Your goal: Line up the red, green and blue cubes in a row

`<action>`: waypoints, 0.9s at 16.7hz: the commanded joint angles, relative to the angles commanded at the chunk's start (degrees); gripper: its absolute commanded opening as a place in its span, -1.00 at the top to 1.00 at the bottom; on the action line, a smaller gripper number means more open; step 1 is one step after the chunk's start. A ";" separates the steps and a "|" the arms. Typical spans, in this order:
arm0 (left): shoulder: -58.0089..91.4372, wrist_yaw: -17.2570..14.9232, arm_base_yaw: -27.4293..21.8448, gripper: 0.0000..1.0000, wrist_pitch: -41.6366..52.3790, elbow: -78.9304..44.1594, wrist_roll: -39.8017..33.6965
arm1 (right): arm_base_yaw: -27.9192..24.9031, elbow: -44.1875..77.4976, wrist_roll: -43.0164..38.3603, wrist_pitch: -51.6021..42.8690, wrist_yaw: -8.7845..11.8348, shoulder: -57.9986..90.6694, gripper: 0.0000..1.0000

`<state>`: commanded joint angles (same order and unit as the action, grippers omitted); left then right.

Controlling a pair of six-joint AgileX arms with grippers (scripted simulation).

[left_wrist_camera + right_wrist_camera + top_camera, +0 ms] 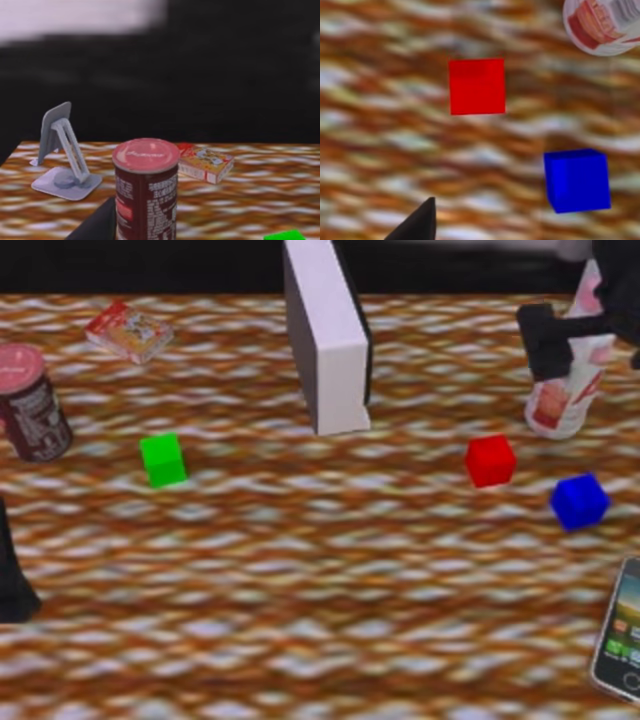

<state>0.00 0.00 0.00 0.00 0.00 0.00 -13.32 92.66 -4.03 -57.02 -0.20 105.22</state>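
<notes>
The green cube (162,460) rests on the table's left half, and its corner (286,235) shows in the left wrist view. The red cube (490,461) (477,86) and blue cube (579,501) (577,180) sit close together but apart at the right. My right gripper (548,340) hovers high at the far right, behind both cubes. One dark fingertip (420,224) shows well off centre, so the gripper is open and holds nothing. My left gripper (12,585) is parked at the left edge, open, with one finger (97,225) beside the can.
A dark red can with a pink lid (32,405) (146,195) stands far left, with a printed packet (128,330) behind it. A tall white box (325,340) stands at back centre. A white-and-red container (565,390) lies under my right gripper. A phone (625,630) lies front right. A grey stand (60,160) shows in the left wrist view.
</notes>
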 joint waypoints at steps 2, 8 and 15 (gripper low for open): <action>0.00 0.00 0.00 -1.00 0.00 0.00 0.00 | -1.32 9.78 -0.44 -5.64 -0.01 11.36 -1.00; 0.00 0.00 0.00 -1.00 0.00 0.00 0.00 | -3.81 29.93 -1.44 -16.07 -0.11 32.99 -1.00; 0.00 0.00 0.00 -1.00 0.00 0.00 0.00 | -3.80 32.60 -1.58 -17.26 -0.13 35.77 -1.00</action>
<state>0.00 0.00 0.00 0.00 0.00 0.00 -17.12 125.26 -5.61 -74.28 -0.33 140.98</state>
